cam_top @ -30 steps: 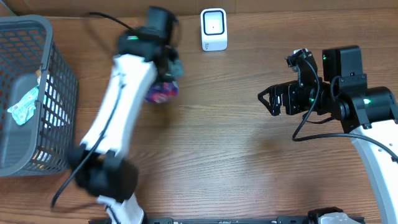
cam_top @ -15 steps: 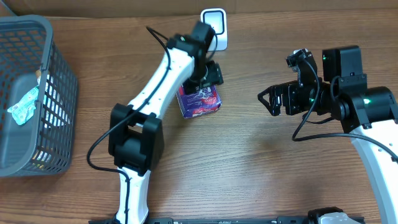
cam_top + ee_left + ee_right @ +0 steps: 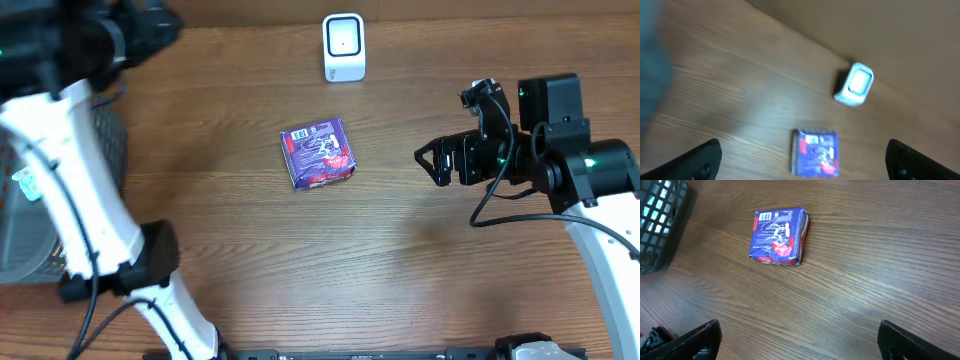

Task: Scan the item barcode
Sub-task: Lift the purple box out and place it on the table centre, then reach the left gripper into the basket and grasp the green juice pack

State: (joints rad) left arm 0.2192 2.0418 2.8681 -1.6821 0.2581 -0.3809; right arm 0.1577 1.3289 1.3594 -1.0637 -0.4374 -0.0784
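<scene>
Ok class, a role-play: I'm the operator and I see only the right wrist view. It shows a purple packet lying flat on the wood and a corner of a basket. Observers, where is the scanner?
Observer: The white scanner stands at the far edge of the table, beyond the packet and not touching it.
Operator: And the left tool?
Observer: The left tool hangs open and empty at the far left, over by the basket.
Operator: Where does my own tool sit, seen from above?
Observer: The right tool is open, off to the packet's right and well apart from it.
</scene>
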